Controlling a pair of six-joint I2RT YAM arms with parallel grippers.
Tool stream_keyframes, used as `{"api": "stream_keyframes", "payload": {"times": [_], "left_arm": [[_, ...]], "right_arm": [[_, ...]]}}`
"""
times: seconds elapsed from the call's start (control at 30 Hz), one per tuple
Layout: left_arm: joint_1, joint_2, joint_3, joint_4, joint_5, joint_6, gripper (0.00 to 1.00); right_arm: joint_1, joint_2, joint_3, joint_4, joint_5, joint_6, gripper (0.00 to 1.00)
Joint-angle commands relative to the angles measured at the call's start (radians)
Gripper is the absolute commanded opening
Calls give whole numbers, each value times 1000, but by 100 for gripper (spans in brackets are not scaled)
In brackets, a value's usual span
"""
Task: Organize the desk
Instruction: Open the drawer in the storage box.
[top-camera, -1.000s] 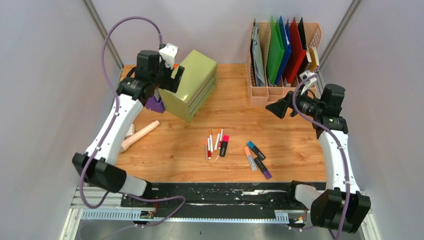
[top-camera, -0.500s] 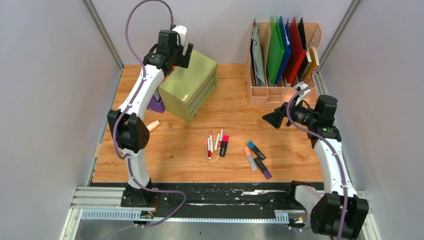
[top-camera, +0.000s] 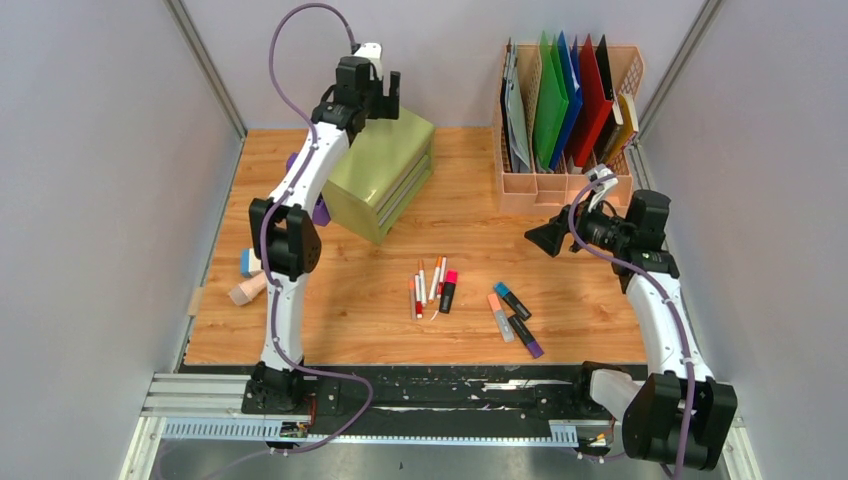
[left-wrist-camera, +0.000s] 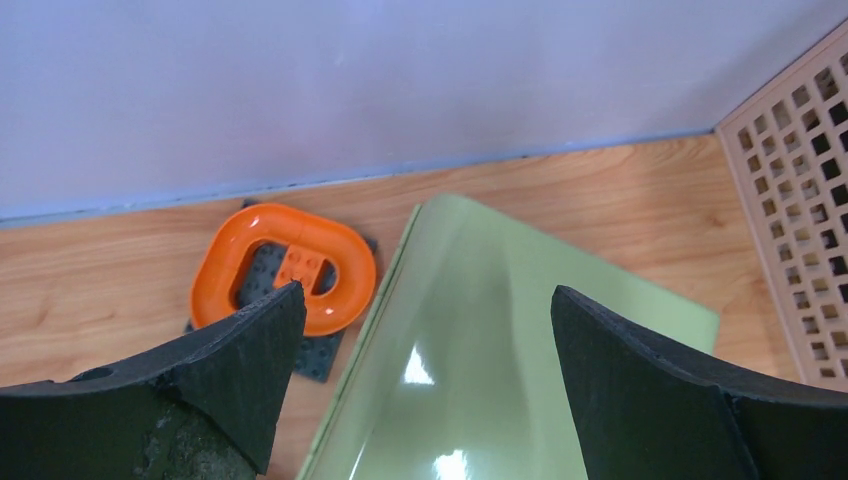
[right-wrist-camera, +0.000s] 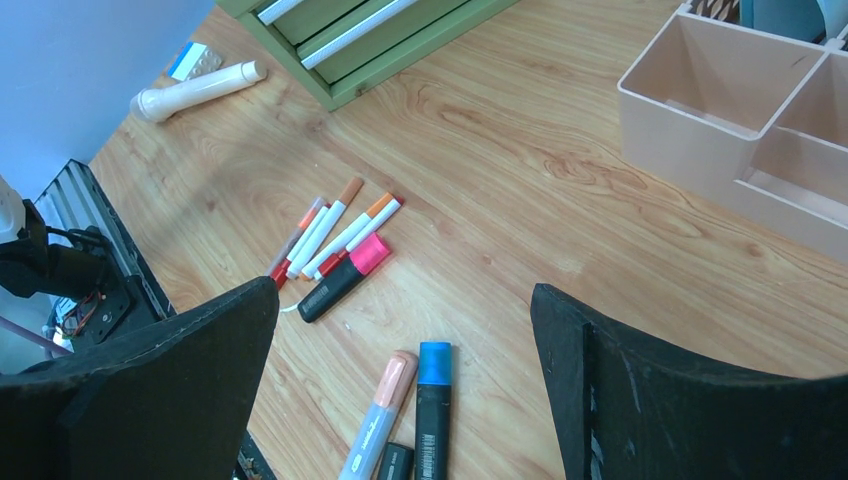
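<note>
The desk (top-camera: 350, 310) is an orange-brown wood top. My left gripper (top-camera: 376, 95) hangs open over the far corner of an olive-green drawer chest (top-camera: 380, 175); in the left wrist view its open jaws (left-wrist-camera: 427, 292) frame the chest's glossy top (left-wrist-camera: 520, 380), holding nothing. My right gripper (top-camera: 545, 238) is open above the desk's right side, in front of the peach file rack (top-camera: 570, 110). Below its jaws (right-wrist-camera: 405, 288) lie a blue-capped highlighter (right-wrist-camera: 433, 400) and a peach one (right-wrist-camera: 385, 400). Thin pens (top-camera: 430, 282) and a pink-capped marker (top-camera: 447, 290) lie mid-desk.
An orange ring (left-wrist-camera: 225, 270) sits on a dark studded plate (left-wrist-camera: 325, 350) behind the chest by the back wall. A peach tube (top-camera: 247, 290) and a small blue item (top-camera: 250, 262) lie at the left edge. A purple object (top-camera: 320, 210) shows beside the chest. A metal rail (top-camera: 430, 385) runs along the near edge.
My left arm has swung down and back from the chest's left side to over its far corner, uncovering the tube and blue item. My right gripper has lowered slightly.
</note>
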Motion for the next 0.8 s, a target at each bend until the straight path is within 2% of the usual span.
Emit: {"api": "stream_keyframes", "payload": {"times": [0.0, 0.13, 0.4, 0.53, 0.77], "left_arm": [[4, 62, 111, 101, 42, -81, 100], [3, 152, 202, 120, 57, -120, 100], [0, 266, 273, 111, 55, -163, 98], [0, 257, 263, 61, 80, -157, 91], [-1, 178, 137, -9, 104, -138, 74]], "right_arm": [[4, 15, -7, 39, 12, -40, 100], [3, 34, -8, 39, 43, -54, 100], [4, 73, -8, 38, 74, -68, 100], [3, 81, -7, 38, 78, -69, 100], [3, 87, -5, 39, 79, -69, 100]]}}
